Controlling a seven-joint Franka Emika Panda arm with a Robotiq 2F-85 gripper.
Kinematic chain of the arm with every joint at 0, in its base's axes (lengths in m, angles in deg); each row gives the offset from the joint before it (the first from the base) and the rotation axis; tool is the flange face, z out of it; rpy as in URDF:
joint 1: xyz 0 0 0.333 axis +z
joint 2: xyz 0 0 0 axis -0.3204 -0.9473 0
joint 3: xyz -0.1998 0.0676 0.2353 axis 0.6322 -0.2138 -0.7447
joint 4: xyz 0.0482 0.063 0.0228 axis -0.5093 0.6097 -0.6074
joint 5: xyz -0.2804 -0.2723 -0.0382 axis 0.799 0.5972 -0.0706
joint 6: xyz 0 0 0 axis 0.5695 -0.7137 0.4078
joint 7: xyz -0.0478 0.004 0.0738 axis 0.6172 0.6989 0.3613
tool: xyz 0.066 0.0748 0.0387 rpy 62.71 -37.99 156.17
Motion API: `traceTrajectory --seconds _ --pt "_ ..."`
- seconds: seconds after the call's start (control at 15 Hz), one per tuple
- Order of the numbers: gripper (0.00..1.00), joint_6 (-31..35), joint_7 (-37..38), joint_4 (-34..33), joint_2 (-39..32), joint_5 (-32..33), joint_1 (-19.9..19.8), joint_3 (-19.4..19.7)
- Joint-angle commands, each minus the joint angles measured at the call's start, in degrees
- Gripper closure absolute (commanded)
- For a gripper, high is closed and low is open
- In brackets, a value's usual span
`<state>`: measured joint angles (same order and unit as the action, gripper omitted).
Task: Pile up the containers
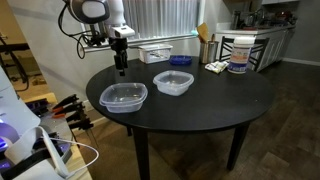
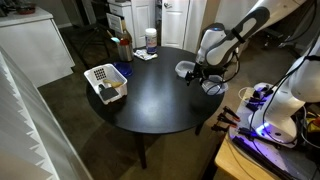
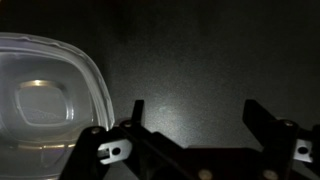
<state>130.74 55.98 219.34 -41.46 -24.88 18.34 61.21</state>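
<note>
Two clear, shallow plastic containers sit apart on the round black table (image 1: pixel 200 110). One container (image 1: pixel 123 96) is near the table's left front edge and the other container (image 1: pixel 173 83) is nearer the middle. Both show in an exterior view, one (image 2: pixel 185 68) and the other (image 2: pixel 213 86). My gripper (image 1: pixel 121 68) hangs over the table beside them, also seen in an exterior view (image 2: pixel 196 78). In the wrist view the gripper (image 3: pixel 198 115) is open and empty over bare table, with one container (image 3: pixel 40 105) to its left.
A tall white labelled bucket (image 1: pixel 239 53) stands at the far side, with a white basket (image 1: pixel 155 53), a blue dish (image 1: pixel 180 60) and a small item (image 1: pixel 215 67). The basket (image 2: pixel 105 82) and a bottle (image 2: pixel 124 47) show in an exterior view.
</note>
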Motion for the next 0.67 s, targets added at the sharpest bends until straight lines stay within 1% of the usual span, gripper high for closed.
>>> traceTrajectory --seconds 0.0,0.13,0.27,0.47,0.6 --pt "0.0 2.48 13.82 0.02 -2.79 13.32 0.15 2.16" --pt "0.0 -0.12 22.83 -0.67 -2.64 22.59 0.62 4.2" --pt "0.0 -2.29 29.48 -1.22 -1.98 29.39 0.96 5.58" --pt "0.0 -5.46 36.36 -2.32 -1.76 36.3 0.89 6.32" --pt "0.0 -7.4 38.6 -2.84 -1.99 38.41 0.79 6.27"
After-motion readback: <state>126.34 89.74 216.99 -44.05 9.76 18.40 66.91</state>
